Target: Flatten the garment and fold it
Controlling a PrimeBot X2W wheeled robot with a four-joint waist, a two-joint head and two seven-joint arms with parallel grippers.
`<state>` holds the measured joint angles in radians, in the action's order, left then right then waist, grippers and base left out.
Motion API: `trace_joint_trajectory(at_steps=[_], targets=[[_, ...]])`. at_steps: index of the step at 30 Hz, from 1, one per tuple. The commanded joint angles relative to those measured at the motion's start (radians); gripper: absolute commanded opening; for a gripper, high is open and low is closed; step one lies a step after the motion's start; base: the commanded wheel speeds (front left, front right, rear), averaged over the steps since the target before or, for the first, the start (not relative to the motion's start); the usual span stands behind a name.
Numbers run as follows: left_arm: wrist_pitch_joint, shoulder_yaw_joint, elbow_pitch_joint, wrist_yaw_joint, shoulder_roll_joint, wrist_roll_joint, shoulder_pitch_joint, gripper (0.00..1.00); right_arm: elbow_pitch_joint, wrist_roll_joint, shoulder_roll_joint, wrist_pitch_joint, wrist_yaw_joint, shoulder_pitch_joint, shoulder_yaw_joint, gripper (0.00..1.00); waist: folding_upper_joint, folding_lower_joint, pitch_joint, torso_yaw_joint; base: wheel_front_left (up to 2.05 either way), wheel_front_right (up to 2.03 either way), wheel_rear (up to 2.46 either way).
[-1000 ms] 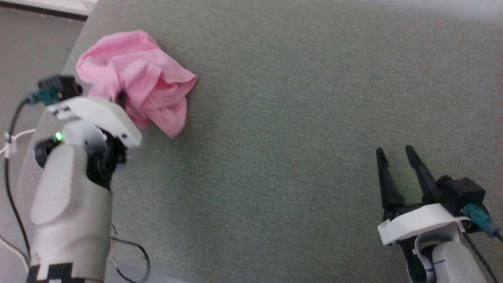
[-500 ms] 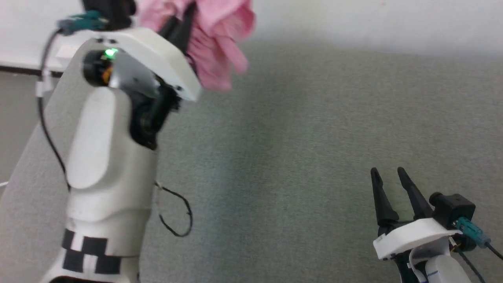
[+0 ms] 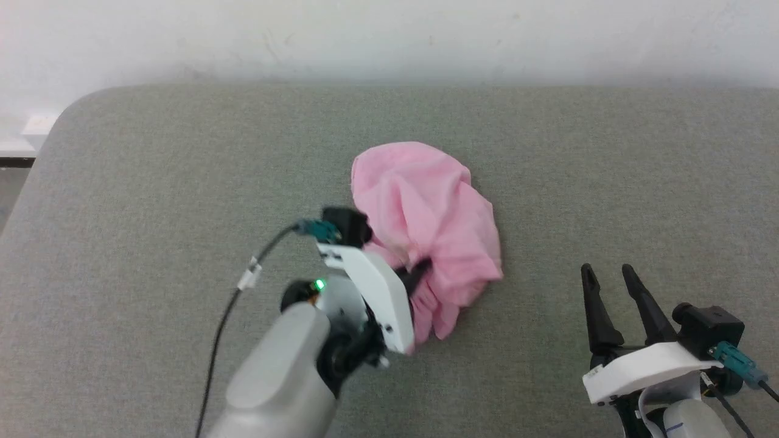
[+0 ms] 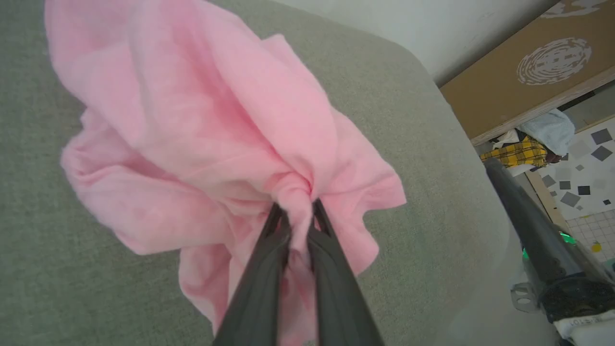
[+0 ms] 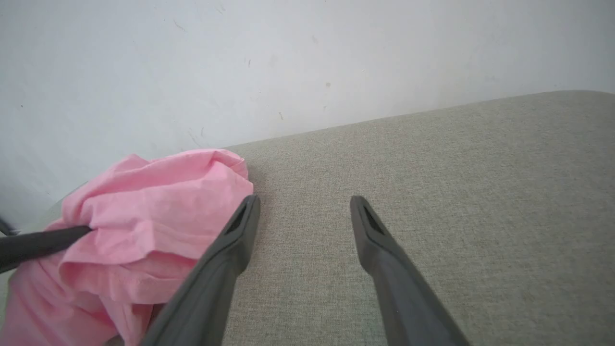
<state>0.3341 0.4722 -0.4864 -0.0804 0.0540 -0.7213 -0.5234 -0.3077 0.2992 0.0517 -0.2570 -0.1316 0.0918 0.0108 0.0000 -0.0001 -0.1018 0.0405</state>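
A robotics lab or test room is suggested. A work table point(image 3: 152, 182) covered in grey felt, with rounded corners, is set against a bare, scuffed white wall point(image 3: 389, 36) at twelve o'clock. In the left wrist view, a brown board point(image 4: 519, 81) printed with a white swirl pattern is seen at two o'clock. Spare clothes point(image 4: 519, 154), yellow plaid and pale blue, are heaped at three o'clock beside a floor point(image 4: 596, 211) marked with grey squares.

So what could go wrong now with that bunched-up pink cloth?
The left gripper pinches a thick wad of the garment, so pulling may drag the whole heap instead of spreading it. The right gripper stands open near the crumpled heap and might catch several layers at once.
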Motion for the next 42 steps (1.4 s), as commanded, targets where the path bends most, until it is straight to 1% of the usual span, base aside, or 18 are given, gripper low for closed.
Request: trace_joint_trajectory(at_steps=[1, 2, 3, 4, 6, 9, 13, 17, 20, 22, 25, 27, 29, 31, 33, 36, 38, 42], targets=[[-0.001, 0.030, -0.010, 0.015, -0.003, -0.020, 0.021, 0.00, 0.003, 0.008, -0.001, -0.005, 0.001, -0.003, 0.004, 1.00, 0.0000, 0.0001, -0.001, -0.002, 0.00, 0.00, 0.00], [0.002, 0.058, -0.018, 0.030, -0.003, -0.043, 0.034, 0.00, 0.003, 0.010, -0.001, -0.005, 0.001, -0.004, 0.006, 1.00, 0.0000, 0.0001, 0.000, -0.001, 0.00, 0.00, 0.00], [0.004, 0.080, -0.019, 0.043, -0.003, -0.080, 0.048, 0.28, 0.002, 0.013, -0.001, -0.005, 0.001, -0.006, 0.007, 1.00, 0.0000, 0.0001, 0.000, 0.000, 0.00, 0.00, 0.00], [0.001, 0.101, -0.015, 0.056, -0.003, -0.110, 0.056, 1.00, 0.002, 0.015, -0.001, -0.005, 0.001, -0.007, 0.006, 1.00, 0.0000, 0.0001, 0.000, 0.004, 0.00, 0.00, 0.00], [-0.013, 0.136, -0.012, 0.079, -0.004, -0.134, 0.058, 1.00, 0.002, 0.016, -0.001, -0.005, 0.001, -0.012, 0.001, 1.00, 0.0000, 0.0001, 0.003, 0.014, 0.00, 0.00, 0.00], [-0.046, 0.138, 0.001, 0.103, -0.004, -0.157, 0.045, 1.00, 0.000, 0.015, -0.001, -0.005, 0.001, -0.017, -0.001, 1.00, 0.0000, 0.0001, 0.015, 0.027, 0.00, 0.00, 0.00], [-0.100, 0.082, 0.048, 0.120, 0.005, -0.182, 0.030, 1.00, -0.005, 0.016, -0.001, -0.005, 0.001, -0.025, -0.006, 1.00, 0.0000, 0.0001, 0.039, 0.043, 0.00, 0.00, 0.00], [-0.184, -0.001, 0.126, 0.158, 0.060, -0.181, 0.045, 1.00, -0.010, 0.018, -0.001, -0.005, 0.001, -0.031, -0.002, 1.00, 0.0000, 0.0001, 0.064, 0.047, 0.00, 0.00, 0.00], [-0.296, -0.061, 0.186, 0.199, 0.120, -0.136, 0.081, 1.00, -0.012, 0.020, -0.001, -0.005, 0.001, -0.036, -0.001, 1.00, 0.0000, 0.0001, 0.078, 0.049, 0.00, 0.00, 0.00], [-0.372, -0.107, 0.212, 0.222, 0.140, -0.130, 0.128, 1.00, -0.014, 0.022, -0.001, -0.005, 0.001, -0.041, 0.000, 1.00, 0.0000, 0.0001, 0.086, 0.048, 0.00, 0.00, 0.00], [-0.492, -0.147, 0.238, 0.257, 0.179, -0.080, 0.199, 1.00, -0.023, 0.024, -0.001, -0.005, 0.001, -0.049, 0.003, 1.00, 0.0000, 0.0001, 0.097, 0.046, 0.00, 0.00, 0.00], [-0.560, -0.148, 0.257, 0.265, 0.207, -0.013, 0.240, 1.00, -0.030, 0.025, -0.001, -0.005, 0.001, -0.054, 0.002, 1.00, 0.0000, 0.0001, 0.102, 0.046, 0.00, 0.00, 0.00], [-0.589, -0.153, 0.288, 0.262, 0.217, 0.055, 0.282, 1.00, -0.040, 0.025, -0.001, -0.005, 0.001, -0.059, 0.001, 1.00, 0.0000, 0.0001, 0.105, 0.046, 0.00, 0.00, 0.00], [-0.595, -0.179, 0.333, 0.263, 0.211, 0.139, 0.325, 1.00, -0.046, 0.021, -0.001, -0.005, 0.001, -0.063, -0.003, 1.00, 0.0000, 0.0001, 0.107, 0.048, 0.00, 0.00, 0.00], [-0.595, -0.211, 0.397, 0.262, 0.189, 0.243, 0.377, 1.00, -0.061, 0.014, -0.001, -0.004, 0.001, -0.065, -0.009, 1.00, 0.0000, 0.0001, 0.107, 0.049, 0.00, 0.00, 0.00], [-0.595, -0.239, 0.471, 0.233, 0.145, 0.366, 0.448, 1.00, -0.074, 0.005, -0.001, 0.004, 0.001, -0.054, -0.016, 1.00, 0.0000, 0.0001, 0.100, 0.052, 0.00, 0.00, 0.00], [-0.596, -0.261, 0.495, 0.217, 0.112, 0.414, 0.486, 1.00, -0.073, -0.009, -0.001, 0.022, 0.001, -0.041, -0.018, 1.00, 0.0000, 0.0001, 0.095, 0.053, 0.00, 0.00, 0.00], [-0.596, -0.302, 0.504, 0.183, 0.061, 0.468, 0.528, 1.00, -0.063, -0.029, -0.001, 0.104, 0.001, -0.010, -0.018, 1.00, 0.0000, 0.0001, 0.084, 0.058, 0.00, 0.00, 0.00]])
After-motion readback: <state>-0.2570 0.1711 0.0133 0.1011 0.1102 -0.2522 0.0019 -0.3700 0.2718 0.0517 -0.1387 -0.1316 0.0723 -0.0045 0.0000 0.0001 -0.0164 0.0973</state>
